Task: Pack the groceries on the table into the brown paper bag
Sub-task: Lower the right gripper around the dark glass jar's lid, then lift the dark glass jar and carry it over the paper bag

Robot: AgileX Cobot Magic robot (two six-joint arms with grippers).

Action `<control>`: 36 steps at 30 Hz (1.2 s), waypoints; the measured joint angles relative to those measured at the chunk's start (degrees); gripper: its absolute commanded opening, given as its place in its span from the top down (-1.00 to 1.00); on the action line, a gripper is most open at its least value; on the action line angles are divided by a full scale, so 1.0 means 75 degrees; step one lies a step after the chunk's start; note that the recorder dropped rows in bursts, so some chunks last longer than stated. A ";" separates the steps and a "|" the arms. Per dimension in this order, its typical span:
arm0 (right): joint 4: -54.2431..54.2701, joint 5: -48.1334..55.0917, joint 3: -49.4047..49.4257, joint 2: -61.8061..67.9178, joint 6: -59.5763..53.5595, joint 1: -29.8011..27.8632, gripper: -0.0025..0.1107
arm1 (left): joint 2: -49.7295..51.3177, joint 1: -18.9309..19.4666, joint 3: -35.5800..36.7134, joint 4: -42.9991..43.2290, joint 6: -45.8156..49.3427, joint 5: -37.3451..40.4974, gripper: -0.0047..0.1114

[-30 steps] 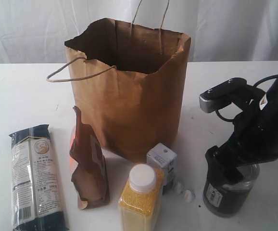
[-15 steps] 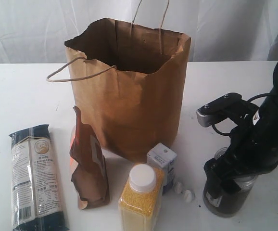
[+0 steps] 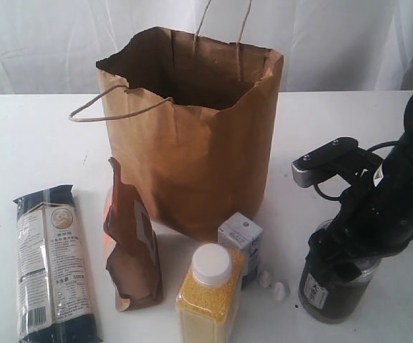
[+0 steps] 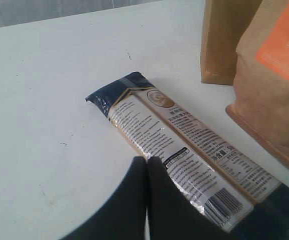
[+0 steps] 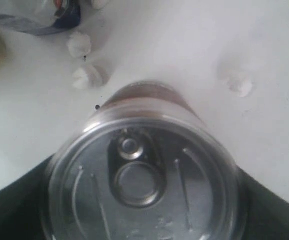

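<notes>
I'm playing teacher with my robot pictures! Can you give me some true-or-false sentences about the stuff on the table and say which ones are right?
1. The brown paper bag stands upright with its top open. True.
2. The noodle packet is inside the bag. False: it lies flat on the table, outside the bag.
3. The right claw sits around the clear can. True.
4. The yellow bottle has a red cap. False: its cap is white.
5. The left claw is wide open. False: it is shut, with its fingers pressed together.
</notes>
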 measured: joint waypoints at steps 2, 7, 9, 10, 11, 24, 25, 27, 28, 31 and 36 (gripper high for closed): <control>0.0000 0.0000 0.0000 0.0000 0.0000 0.0000 0.77 | 0.0000 0.0000 0.0000 0.0000 0.0000 0.0000 0.92; 0.0000 -0.0021 0.0046 -0.0247 0.0000 0.0000 0.96 | 0.0000 0.0000 0.0000 0.0000 0.0000 0.0000 0.92; 0.0000 -0.0021 0.0051 -0.0568 0.0000 0.0000 0.96 | 0.0000 0.0000 0.0000 0.0000 0.0000 0.0000 0.92; 0.0000 -0.0039 0.0051 -0.0759 0.0000 0.0000 0.96 | 0.0000 0.0000 0.0000 0.0000 0.0000 0.0000 0.92; 0.0000 -0.0057 0.0051 -0.0915 0.0000 0.0000 0.96 | 0.0000 0.0000 0.0000 0.0000 0.0000 0.0000 0.92; -0.0269 0.1230 -0.2284 -0.2157 0.0071 0.0000 0.96 | 0.0000 0.0000 0.0000 0.0000 0.0000 0.0000 0.92; -0.0346 0.1265 -0.2661 -0.2157 0.0108 0.0000 0.96 | 0.0000 0.0000 0.0000 0.0000 0.0000 0.0000 0.92; -0.0381 0.1212 -0.3237 -0.2157 0.0142 0.0000 0.96 | 0.0000 0.0000 0.0000 0.0000 0.0000 0.0000 0.92; -0.0396 0.1143 -0.3398 -0.2174 0.0142 0.0000 0.96 | 0.0000 0.0000 0.0000 0.0000 0.0000 0.0000 0.92; -0.0396 0.0927 -0.4097 -0.2203 0.0168 0.0000 0.96 | 0.0000 0.0000 0.0000 0.0000 0.0000 0.0000 0.92; -0.0358 0.0912 -0.4931 -0.2203 0.0181 0.0000 0.96 | 0.0000 0.0000 0.0000 0.0000 0.0000 0.0000 0.92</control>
